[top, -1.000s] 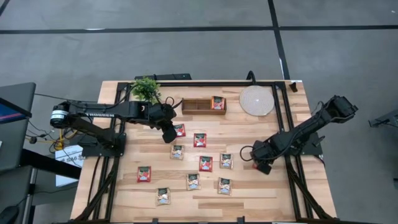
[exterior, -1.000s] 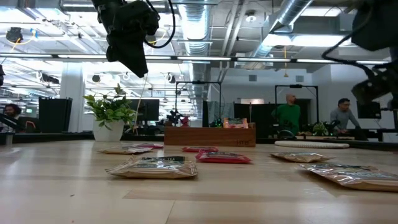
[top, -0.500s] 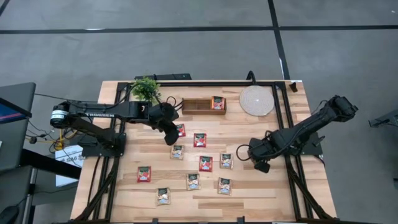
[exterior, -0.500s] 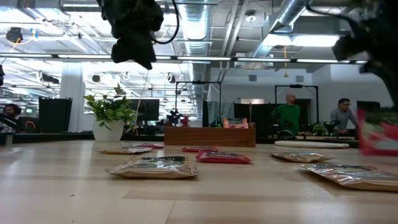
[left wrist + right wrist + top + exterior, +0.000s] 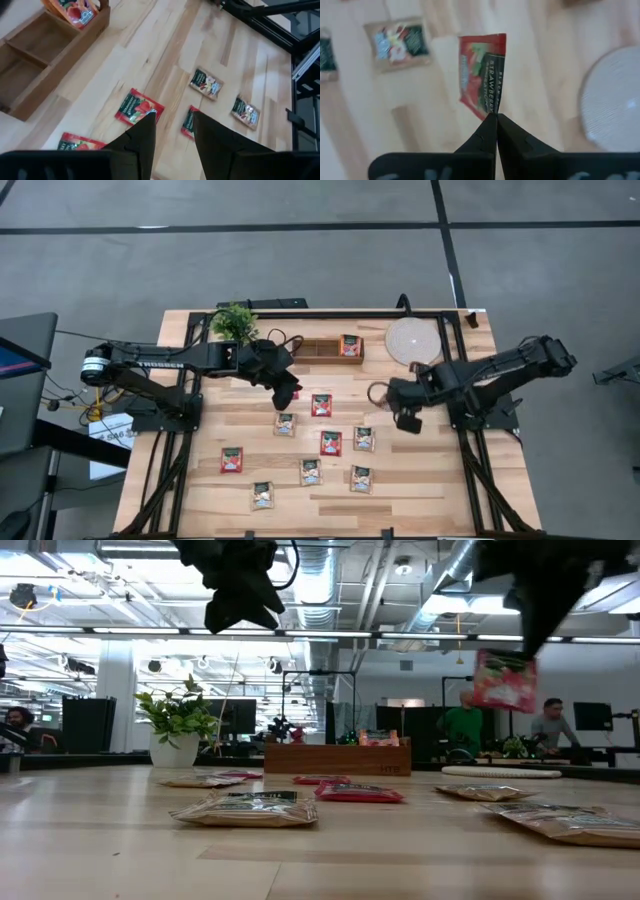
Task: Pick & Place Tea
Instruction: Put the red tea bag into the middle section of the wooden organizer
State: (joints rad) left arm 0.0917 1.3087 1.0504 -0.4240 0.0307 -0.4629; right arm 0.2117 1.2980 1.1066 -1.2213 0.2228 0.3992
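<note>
Several tea sachets lie flat on the wooden table, among them a red one and a pale one. Another sachet stands in the brown tray. My right gripper is shut on a red sachet, high above the table's right half. My left gripper hovers open above the sachets near the tray, with nothing between its fingers. My right gripper pinches the red sachet by one corner between its two fingertips. The fingers come from above, pointing steeply down. The sachet hangs below them, tilted and lifted well clear of the table.
A round pale disc lies at the far right and a potted plant stands at the far left beside the tray. Black frame rails run along the table's sides. In the low view, people stand in the room beyond the table.
My right gripper, still shut, has risen and gone toward the table's far edge, rolling as it went; the red sachet, low near the right edge before, now hangs high above the table. My left gripper has tipped up toward level, staying open.
</note>
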